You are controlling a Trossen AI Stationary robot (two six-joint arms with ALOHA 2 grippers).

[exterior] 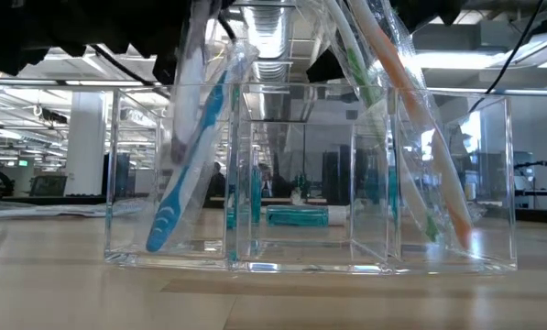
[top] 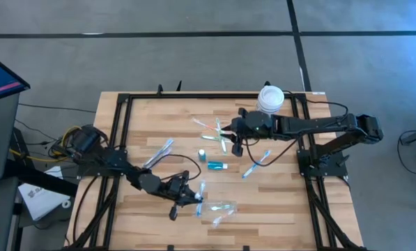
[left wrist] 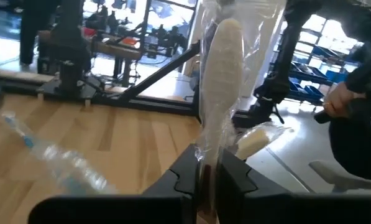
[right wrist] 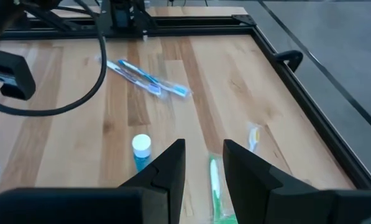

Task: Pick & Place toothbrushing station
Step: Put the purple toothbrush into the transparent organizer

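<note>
- Clear film wraps the white toothbrush (left wrist: pixel 221 81), which the left gripper (left wrist: pixel 208 176) clamps by its lower end; the jaws are closed on it, near the front edge of the bench (top: pixel 263 209).
- Risk: the film is slick, so the brush may slide or pivot in the grip.
- The clear tray (top: pixel 225 209) sits just beside this gripper and already holds brushes; a tilted brush may strike its wall or its dividers.
- The right gripper (right wrist: pixel 204 163) hovers with jaws apart over the green toothbrush (right wrist: pixel 215 186), near the back edge.
- Risk: a flat brush may escape a shallow pinch.
- The teal tube (top: pixel 216 166) lies mid-bench.
</note>
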